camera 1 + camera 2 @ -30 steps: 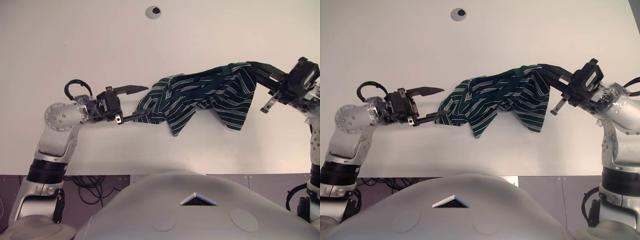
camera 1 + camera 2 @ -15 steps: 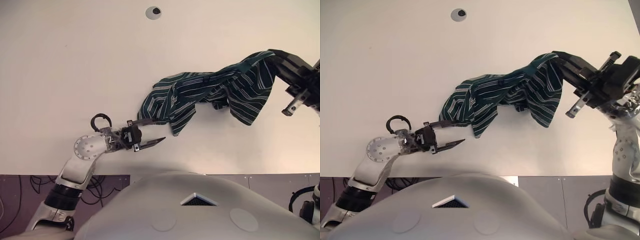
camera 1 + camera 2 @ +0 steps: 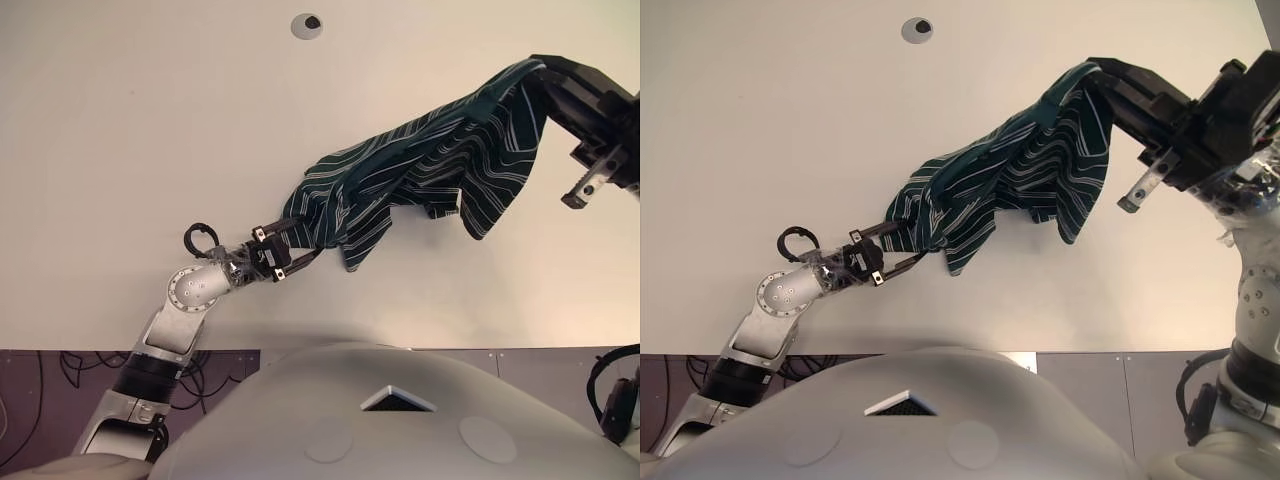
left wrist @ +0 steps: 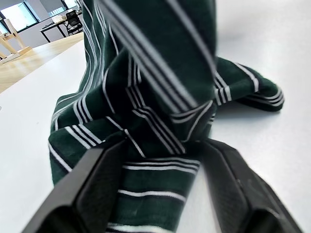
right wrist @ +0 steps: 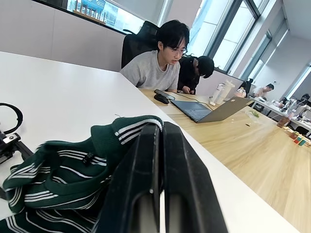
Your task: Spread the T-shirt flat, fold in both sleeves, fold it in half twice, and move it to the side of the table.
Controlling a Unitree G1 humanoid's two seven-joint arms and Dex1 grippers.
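Step in hand, by judgement: the first, spreading flat; no fold is made. The T-shirt [image 3: 420,165], dark green with white stripes, hangs bunched in a slanting band. Its upper end is held above the right side of the table [image 3: 150,130], and its lower end rests crumpled on the surface near the middle. The right gripper [image 3: 540,68] has its fingers pressed together on the upper edge of the cloth. The left gripper [image 3: 303,241] sits low at the lower end, jaws apart with a fold of cloth between them, not pinched. The next move calls for the left jaws to close on that fold, then for both arms to draw apart and lay the cloth down. The table is white, smooth and matt, with a round cable hole [image 3: 307,24] at the far edge. Cables [image 3: 190,375] hang beneath the near edge. Beyond lies an office with a wooden desk [image 5: 252,160], a laptop [image 5: 209,110] and tall windows [image 5: 228,34].
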